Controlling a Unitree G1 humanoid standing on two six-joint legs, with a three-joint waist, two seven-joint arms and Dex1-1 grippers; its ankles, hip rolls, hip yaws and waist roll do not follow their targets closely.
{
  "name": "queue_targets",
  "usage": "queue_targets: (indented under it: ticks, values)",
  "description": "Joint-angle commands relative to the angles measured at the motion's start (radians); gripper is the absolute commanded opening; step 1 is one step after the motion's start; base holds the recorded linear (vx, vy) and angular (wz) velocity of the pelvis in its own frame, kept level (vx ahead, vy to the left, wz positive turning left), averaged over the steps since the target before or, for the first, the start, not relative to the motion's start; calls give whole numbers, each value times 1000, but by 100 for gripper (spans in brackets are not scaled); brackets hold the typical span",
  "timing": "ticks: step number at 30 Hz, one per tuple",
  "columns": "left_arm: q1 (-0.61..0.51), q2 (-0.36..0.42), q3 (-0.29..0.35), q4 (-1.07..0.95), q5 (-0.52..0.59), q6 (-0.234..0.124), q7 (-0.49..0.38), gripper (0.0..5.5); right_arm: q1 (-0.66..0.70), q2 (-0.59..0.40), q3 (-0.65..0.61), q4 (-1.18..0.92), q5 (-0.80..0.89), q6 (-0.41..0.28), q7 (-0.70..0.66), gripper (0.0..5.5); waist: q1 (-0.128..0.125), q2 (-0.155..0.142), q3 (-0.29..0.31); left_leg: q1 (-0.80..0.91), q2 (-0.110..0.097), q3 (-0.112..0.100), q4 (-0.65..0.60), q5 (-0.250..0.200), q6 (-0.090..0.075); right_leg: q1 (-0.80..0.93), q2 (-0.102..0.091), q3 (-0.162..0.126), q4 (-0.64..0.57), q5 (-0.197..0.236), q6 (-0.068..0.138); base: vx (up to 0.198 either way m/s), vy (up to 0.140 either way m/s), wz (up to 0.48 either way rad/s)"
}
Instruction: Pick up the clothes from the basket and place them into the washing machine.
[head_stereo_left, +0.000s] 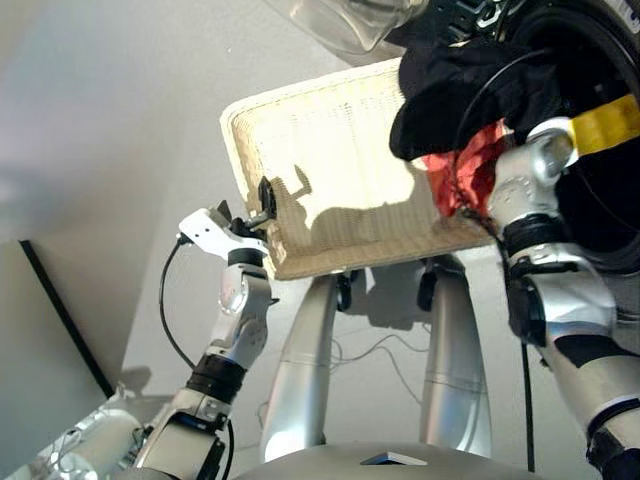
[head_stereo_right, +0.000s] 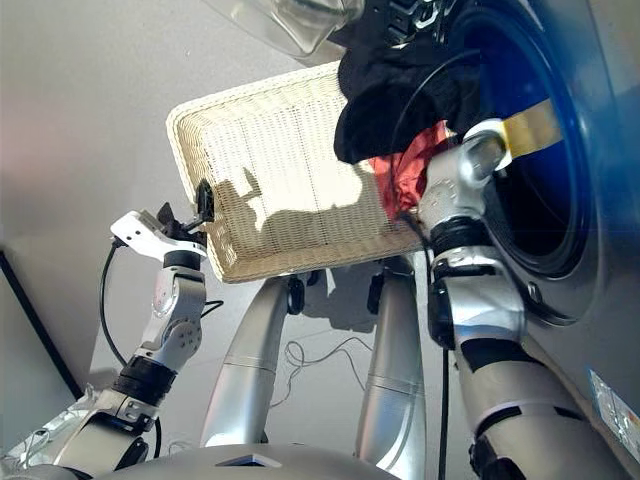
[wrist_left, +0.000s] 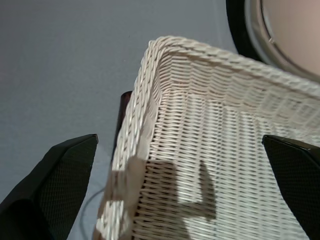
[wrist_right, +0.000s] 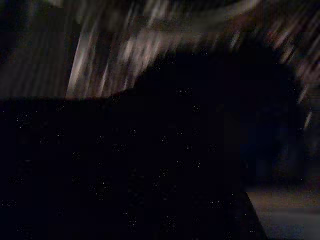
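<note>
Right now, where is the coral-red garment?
In the head views the coral-red garment lies in the basket's right end, under the black garment, beside the right arm.

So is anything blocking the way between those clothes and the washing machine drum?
Nothing visible blocks it. The door is swung open above the basket, and the black garment already hangs at the drum mouth of the washing machine, carried on the right arm.
</note>
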Motion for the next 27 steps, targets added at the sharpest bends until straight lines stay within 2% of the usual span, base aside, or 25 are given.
queue_targets:
  ticks: [1, 3, 4, 12, 13, 14, 15, 17, 22, 27]
  values:
    - [2, 37, 51, -10, 57, -35, 18, 550, -29, -186, -26, -120, -125, -161, -150, 0, -23, 49, -27, 15, -24, 12, 25, -53, 44, 42, 49, -44, 69, -120, 5, 0, 0, 0]
    - [2, 40, 45, -6, 60, -36, 18, 550, -23, -191, -32, -121, -150, -158, -179, 0, -22, 46, -30, 19, -25, 14, 24, -56, 45, 44, 52, -40, 68, -121, 6, 30, 5, -182]
    - [4, 37, 58, -15, 62, -41, 23, 550, 17, -185, -52, -110, -163, -155, -187, 0, -31, 47, -30, 23, -26, 17, 20, -59, 49, 46, 56, -40, 65, -120, 6, 0, 0, 0]
    - [-10, 23, 56, 29, 50, -49, 23, 550, 111, -28, -68, -36, -119, -147, -156, 0, -40, 37, -60, 55, -22, 23, -15, -56, 47, 78, 60, -41, 29, -111, 5, 0, 0, 0]
    - [-9, 26, 59, 34, 48, -50, 22, 550, 119, -15, -54, -13, -102, -133, -118, 28, -38, 36, -64, 60, -22, 23, -21, -54, 45, 84, 58, -41, 23, -109, 4, 0, 0, 0]
    - [-11, 25, 65, 44, 42, -53, 15, 550, 131, 7, -22, 10, -40, -113, -24, 496, -37, 31, -65, 69, -19, 26, -36, -51, 44, 98, 54, -44, 10, -105, 4, 0, 0, 0]
    - [-11, 29, 70, 49, 42, -54, 13, 550, 133, 11, 0, 43, -20, -95, 24, 550, -36, 28, -64, 75, -20, 26, -46, -47, 43, 105, 53, -45, 1, -101, 4, 0, 0, 0]
    - [-4, 26, 78, 65, 37, -52, 3, 550, 141, 28, 52, 98, 76, -55, 162, 550, -37, 19, -62, 82, -16, 27, -61, -40, 41, 120, 50, -47, -23, -91, 4, 0, 0, 0]
    - [2, 31, 85, 95, 26, -32, -26, 550, 171, 86, 163, 130, 165, 12, 341, 550, -41, -3, -50, 105, -11, 18, -95, -20, 35, 160, 44, -57, -72, -70, 5, 0, 0, 0]
    - [4, 37, 97, 126, 26, -18, -60, 550, 214, 107, 313, 130, 79, 116, 481, 550, -47, -32, -46, 118, -10, 8, -116, 2, 28, 193, 38, -72, -102, -54, 3, 0, 0, 0]
